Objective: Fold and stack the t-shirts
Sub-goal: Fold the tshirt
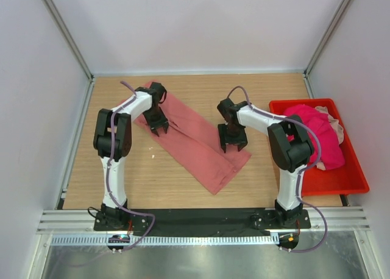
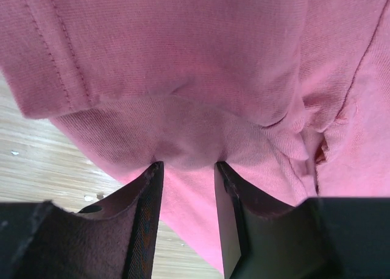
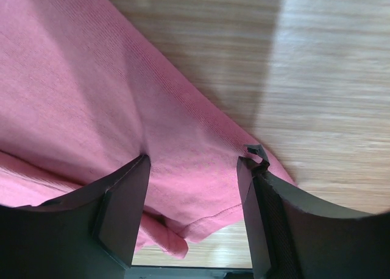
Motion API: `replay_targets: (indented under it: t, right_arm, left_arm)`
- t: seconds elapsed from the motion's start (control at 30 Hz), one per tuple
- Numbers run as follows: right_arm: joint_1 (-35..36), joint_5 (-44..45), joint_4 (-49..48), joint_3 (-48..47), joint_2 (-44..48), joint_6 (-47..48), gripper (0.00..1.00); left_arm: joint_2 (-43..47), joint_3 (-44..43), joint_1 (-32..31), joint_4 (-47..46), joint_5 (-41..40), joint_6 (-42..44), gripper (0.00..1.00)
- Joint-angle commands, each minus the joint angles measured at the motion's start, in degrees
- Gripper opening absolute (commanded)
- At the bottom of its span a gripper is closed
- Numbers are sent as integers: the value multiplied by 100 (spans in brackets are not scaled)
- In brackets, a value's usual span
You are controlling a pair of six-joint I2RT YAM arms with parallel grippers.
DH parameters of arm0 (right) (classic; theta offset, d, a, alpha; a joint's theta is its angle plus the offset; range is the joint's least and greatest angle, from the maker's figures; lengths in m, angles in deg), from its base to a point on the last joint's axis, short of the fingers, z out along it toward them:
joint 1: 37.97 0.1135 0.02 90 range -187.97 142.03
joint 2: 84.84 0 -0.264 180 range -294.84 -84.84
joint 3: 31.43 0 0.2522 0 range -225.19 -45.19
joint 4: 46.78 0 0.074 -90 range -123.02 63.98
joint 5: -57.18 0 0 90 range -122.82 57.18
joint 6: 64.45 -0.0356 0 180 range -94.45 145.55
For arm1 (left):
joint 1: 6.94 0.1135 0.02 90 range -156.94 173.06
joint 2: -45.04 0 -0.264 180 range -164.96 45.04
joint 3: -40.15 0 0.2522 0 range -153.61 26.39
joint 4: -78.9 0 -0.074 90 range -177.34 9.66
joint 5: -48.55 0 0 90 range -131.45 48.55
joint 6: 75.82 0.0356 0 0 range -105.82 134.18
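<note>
A salmon-pink t-shirt lies on the wooden table as a long folded strip, running diagonally from back left to front right. My left gripper stands on its back-left part. In the left wrist view the jaws are apart, tips pressed into slightly puckered cloth. My right gripper stands on the strip's right side, jaws wide open, tips resting on the shirt close to its hemmed edge. More t-shirts, a bright magenta heap and a pale one, lie in the bin.
A red plastic bin stands at the table's right edge, beside the right arm. Bare wood shows left of and in front of the strip. White walls enclose the table on three sides.
</note>
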Motion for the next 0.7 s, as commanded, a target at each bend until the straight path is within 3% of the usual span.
replay_targets:
  t: [0.0, 0.2, 0.43, 0.53, 0.67]
  right_arm:
    - [165, -231, -249, 362, -54, -365, 67]
    - [446, -1259, -583, 362, -98, -1007, 67]
    - [727, -1998, -311, -498, -546, -911, 67]
    - [789, -2192, -224, -753, -599, -771, 67]
    - [824, -1720, -13, -973, -249, -569, 67]
  left_arm:
    - [-400, -130, 260, -118, -42, 442, 41]
    - [-742, -857, 612, 84, 64, 1144, 40]
    - [-1095, -1615, 1130, 409, 634, 1437, 41]
    - [-946, -1730, 1175, 357, 653, 1646, 43]
    - [-61, -1222, 1157, 120, 696, 1683, 50]
